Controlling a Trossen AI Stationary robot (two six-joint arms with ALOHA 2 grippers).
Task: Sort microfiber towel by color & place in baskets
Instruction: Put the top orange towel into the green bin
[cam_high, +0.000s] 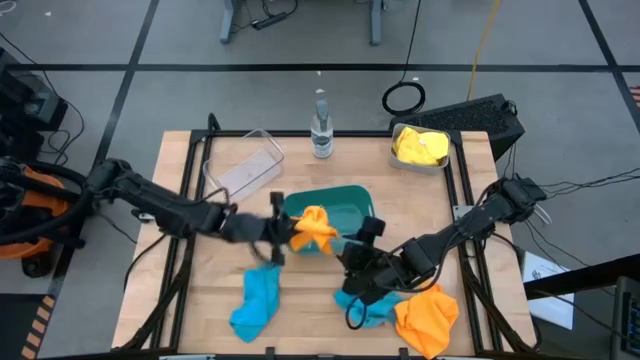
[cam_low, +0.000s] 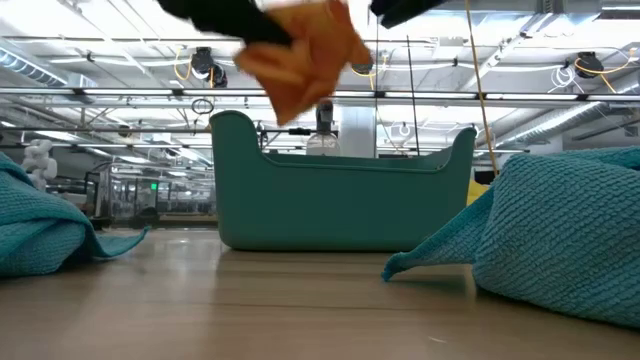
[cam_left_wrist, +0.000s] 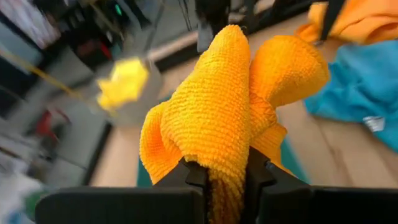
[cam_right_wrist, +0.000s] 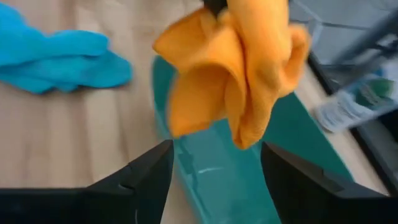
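Pinched in my left jaws (cam_left_wrist: 214, 180), orange towel (cam_left_wrist: 230, 99) hangs over teal basket (cam_high: 345, 205); next, release. Right jaws (cam_right_wrist: 214, 165) spread, waiting beside it.

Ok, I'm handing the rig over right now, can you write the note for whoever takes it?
Left gripper: shut on an orange towel, held in the air over the teal basket.
Right gripper: open, empty, beside the teal basket, facing that towel.
Done: yellow towel sits in the grey basket.
Clear basket: nothing visible inside.
Left on the table: blue towel at front left, a second blue towel and a second orange towel at front right.
A bottle stands at the back.
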